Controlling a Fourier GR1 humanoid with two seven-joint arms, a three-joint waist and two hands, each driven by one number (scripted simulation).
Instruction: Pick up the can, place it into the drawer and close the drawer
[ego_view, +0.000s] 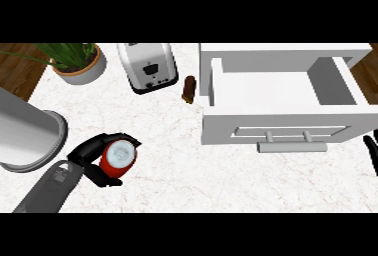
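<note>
Fingers of left hand (94, 159) curled round red can (119, 158), well left of open drawer (280, 90); right hand (371, 150) fingers unclear; risk of can clipping drawer front on approach.

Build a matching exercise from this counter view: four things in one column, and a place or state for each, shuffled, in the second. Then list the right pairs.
Things:
1. can
2. drawer
3. potted plant
4. toaster

Places or states:
A. at the far left corner of the counter
B. pulled open, nothing inside
C. held in the curled left hand
D. standing between the plant and the drawer unit

Pairs: 1-C, 2-B, 3-A, 4-D
</note>
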